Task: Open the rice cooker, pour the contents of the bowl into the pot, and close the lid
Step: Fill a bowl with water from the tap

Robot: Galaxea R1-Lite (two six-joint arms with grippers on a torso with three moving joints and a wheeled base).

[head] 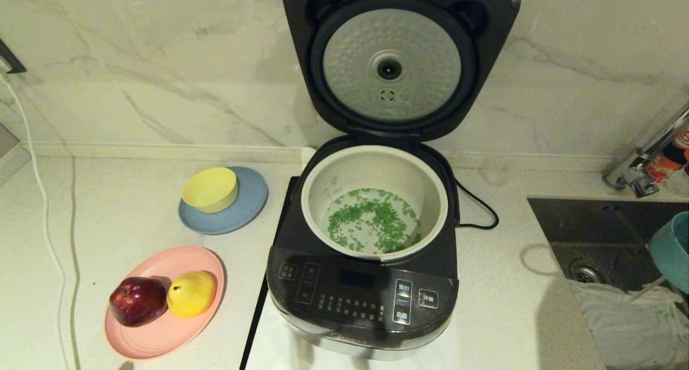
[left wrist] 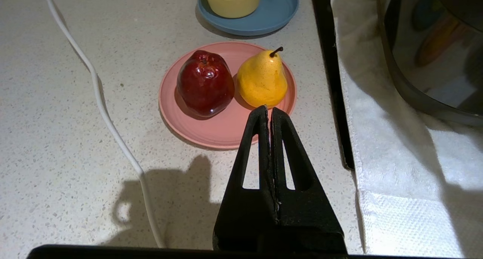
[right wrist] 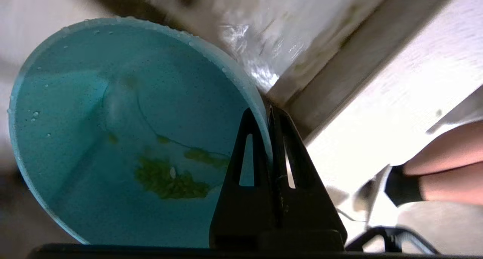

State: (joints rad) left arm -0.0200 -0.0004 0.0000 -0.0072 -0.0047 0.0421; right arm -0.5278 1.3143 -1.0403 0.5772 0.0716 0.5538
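Nearest the head camera, the cooker [head: 361, 300] sits on a white cloth [head: 280, 343] with its button panel facing the robot, and just behind that panel the pot [head: 374, 160] stands open, green bits [head: 371, 222] scattered across its floor. So the pour looks done, and the step in hand is getting rid of the bowl. Off at the right edge, over the sink [head: 597, 235], the bowl [head: 673, 249] is tipped on its side; the wrist view shows the right gripper [right wrist: 268, 110] pinched tight on the bowl's rim, one finger inside and one outside, with a small smear of green left clinging within. The left gripper [left wrist: 268, 110] hangs parked, fingers pressed together on nothing, above the counter by the pink plate [left wrist: 222, 132] with its apple [left wrist: 205, 81] and pear [left wrist: 261, 80]. Further back, the lid [head: 401, 63] stands fully upright against the wall, silver inner plate showing. Next, by the look of it: set the bowl down somewhere clear, let go, then reach up behind the lid and swing it forward until it latches.
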